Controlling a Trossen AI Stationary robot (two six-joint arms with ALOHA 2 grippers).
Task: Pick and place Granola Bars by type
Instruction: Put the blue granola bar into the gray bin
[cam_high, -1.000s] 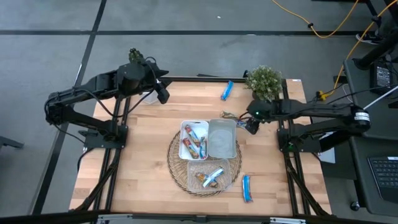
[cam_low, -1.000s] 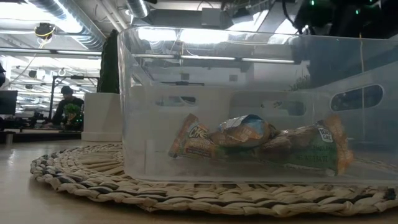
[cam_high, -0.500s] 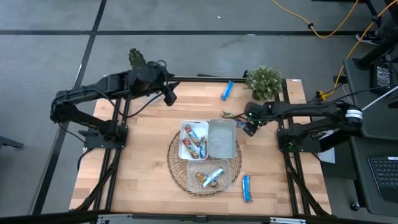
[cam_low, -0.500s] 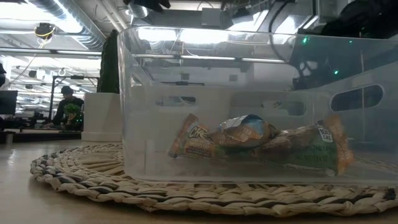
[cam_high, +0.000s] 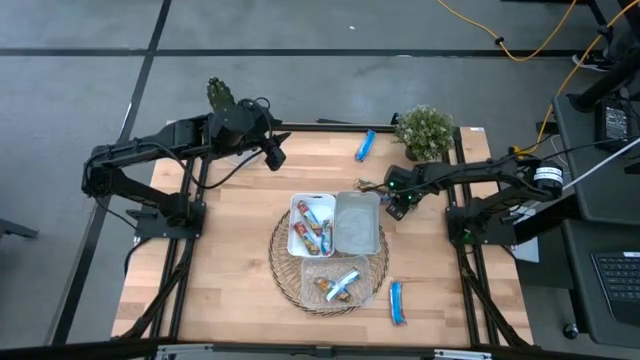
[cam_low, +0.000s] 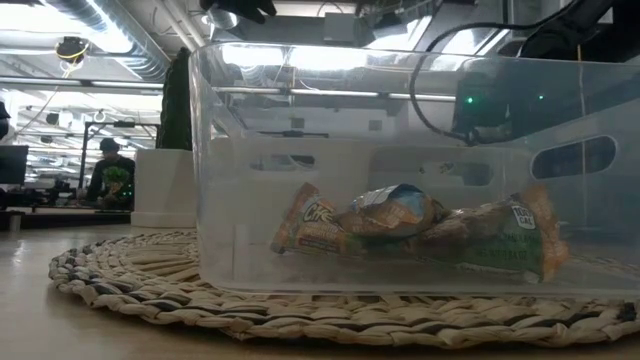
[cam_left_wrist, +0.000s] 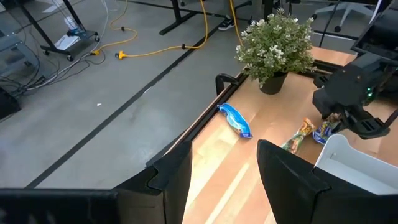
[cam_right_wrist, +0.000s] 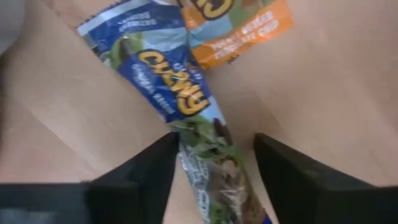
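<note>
Wooden worktop (cam_high: 230, 260) with a round woven mat (cam_high: 285, 275) carrying three trays. White tray (cam_high: 296, 230): blue and red-orange wrapped bars (cam_high: 314, 228). Clear tray (cam_low: 220, 200): brownish and green-printed bars (cam_low: 420, 228) with one blue wrapper among them. Grey tray (cam_high: 357, 223) shows none. Loose blue bar (cam_high: 365, 145) lies near the potted plant (cam_high: 425, 130); another blue bar (cam_high: 397, 302) lies beside the mat. Right claw (cam_right_wrist: 214, 168), fingers open, straddles a blue "Chewy" bar (cam_right_wrist: 180, 99) flat on the worktop, an orange-labelled bar (cam_right_wrist: 239, 25) touching it. Left claw (cam_left_wrist: 224, 180), open and empty, hangs over the far left worktop edge.
</note>
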